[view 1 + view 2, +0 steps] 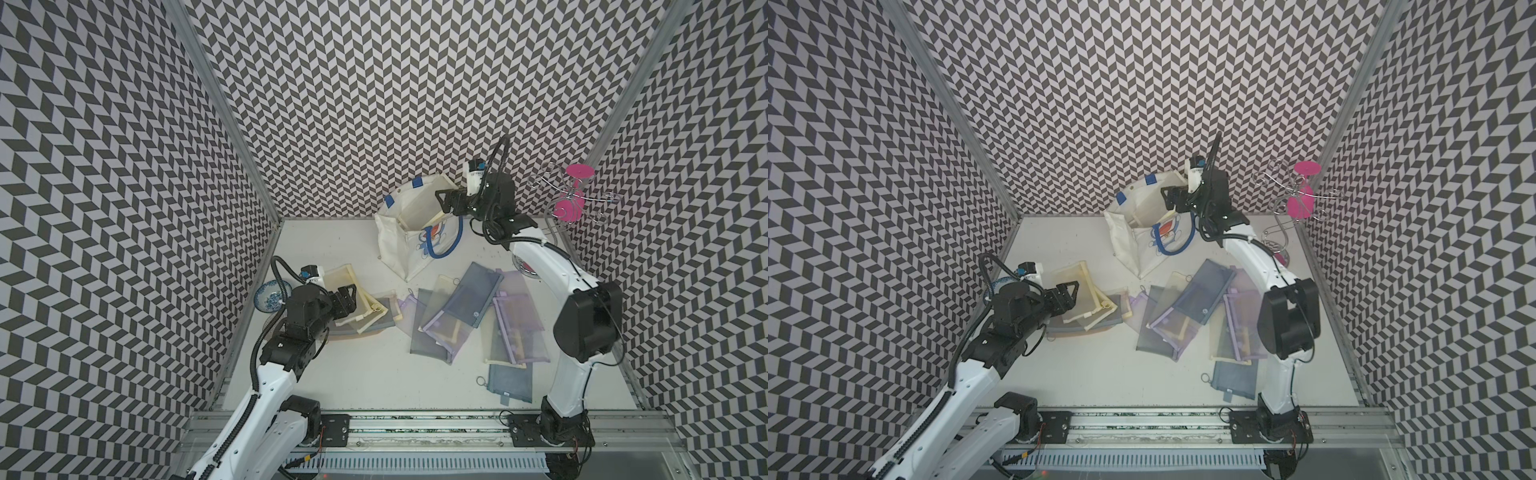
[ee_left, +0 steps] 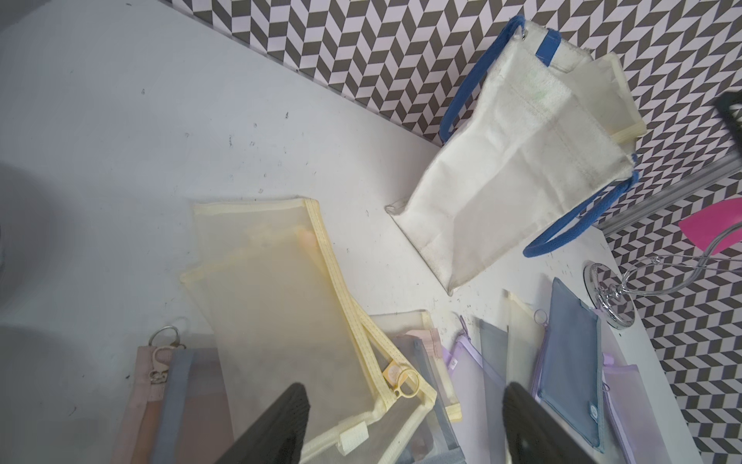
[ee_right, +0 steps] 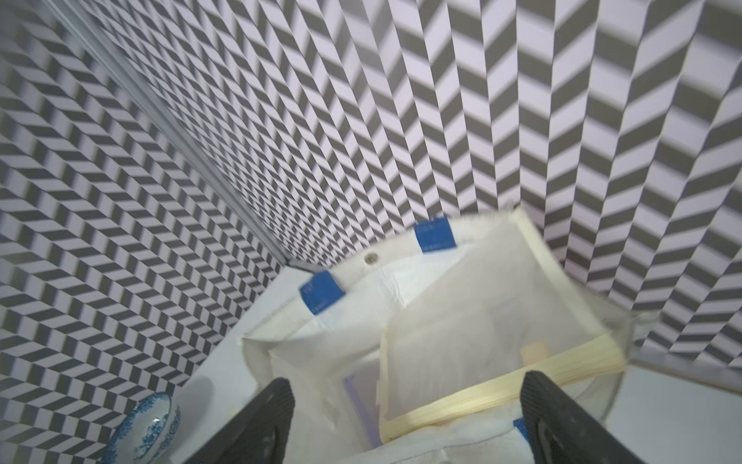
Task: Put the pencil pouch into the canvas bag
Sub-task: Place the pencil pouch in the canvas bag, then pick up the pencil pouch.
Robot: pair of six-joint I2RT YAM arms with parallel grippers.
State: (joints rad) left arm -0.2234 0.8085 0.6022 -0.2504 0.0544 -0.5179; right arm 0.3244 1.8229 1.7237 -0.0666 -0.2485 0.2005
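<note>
The canvas bag stood at the back of the tabletop. A yellow mesh pencil pouch stood upright in its mouth, and the right pincer was spread wide just above the pouch's zip edge. The left pincer hung spread over loose pouches, and a wire stand stood near the bag.

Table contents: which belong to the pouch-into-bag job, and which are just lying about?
Job: canvas bag; yellow pouch standing inside it; loose mesh pouches.
Lying about: blue-and-white bowl; wire stand with pink discs.
</note>
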